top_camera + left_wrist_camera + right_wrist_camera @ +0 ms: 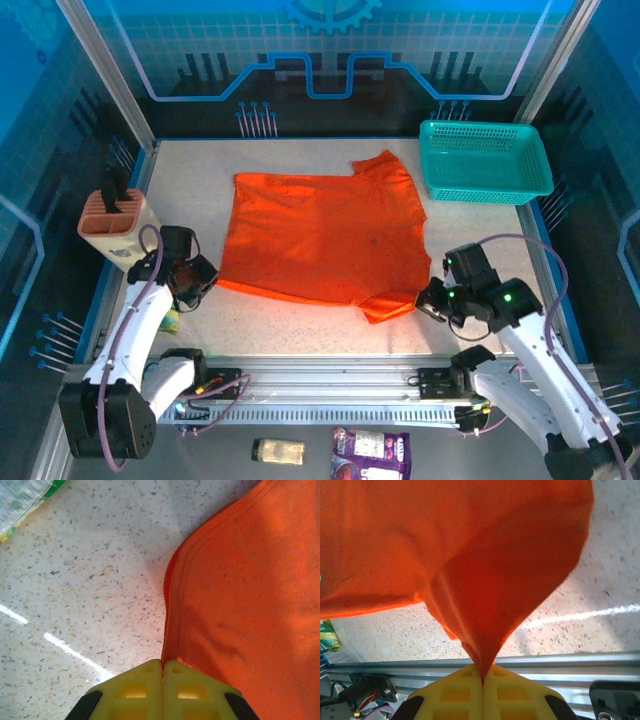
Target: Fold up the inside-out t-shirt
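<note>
Two pinches on the orange t-shirt (320, 235): left fingers (134, 691) shut on hem, right fingers (454, 695) on sleeve.

The speckled table (300, 330) bears the orange t-shirt (320, 235), a teal basket (485, 160) and a pink holder (112, 225).

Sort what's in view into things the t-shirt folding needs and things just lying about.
For the job:
- orange t-shirt
- left gripper, shut on the shirt's edge
- right gripper, shut on a pinch of the shirt

Lying about:
- teal basket
- pink holder
- green packet
- purple packet
- small jar
</note>
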`<state>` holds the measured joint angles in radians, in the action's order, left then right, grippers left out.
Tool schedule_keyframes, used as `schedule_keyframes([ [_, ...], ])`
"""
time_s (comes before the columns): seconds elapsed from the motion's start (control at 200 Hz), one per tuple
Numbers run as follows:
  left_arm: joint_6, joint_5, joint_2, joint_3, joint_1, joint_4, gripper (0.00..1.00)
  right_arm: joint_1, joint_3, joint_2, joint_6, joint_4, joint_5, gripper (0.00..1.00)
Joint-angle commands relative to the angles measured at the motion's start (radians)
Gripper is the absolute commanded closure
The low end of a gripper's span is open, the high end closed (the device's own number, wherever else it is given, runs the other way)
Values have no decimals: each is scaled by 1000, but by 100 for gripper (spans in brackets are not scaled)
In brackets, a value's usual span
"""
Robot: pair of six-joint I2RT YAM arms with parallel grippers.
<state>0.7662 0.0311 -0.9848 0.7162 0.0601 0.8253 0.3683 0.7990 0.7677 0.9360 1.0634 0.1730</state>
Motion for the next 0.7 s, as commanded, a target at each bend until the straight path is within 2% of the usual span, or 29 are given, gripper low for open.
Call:
schedule_keyframes([
  [0.0,-56,42,-62,65,9,-20,96,3,71,110,-82,-59,-38,100],
  [0.15,-101,43,-172,143,9,-44,97,-39,169,246,-163,-111,-47,100],
  [0.425,-150,14,-361,243,12,-95,97,-153,278,456,-271,-222,12,100],
  [0.695,-213,-32,-525,332,14,-146,97,-202,380,616,-329,-272,25,100],
])
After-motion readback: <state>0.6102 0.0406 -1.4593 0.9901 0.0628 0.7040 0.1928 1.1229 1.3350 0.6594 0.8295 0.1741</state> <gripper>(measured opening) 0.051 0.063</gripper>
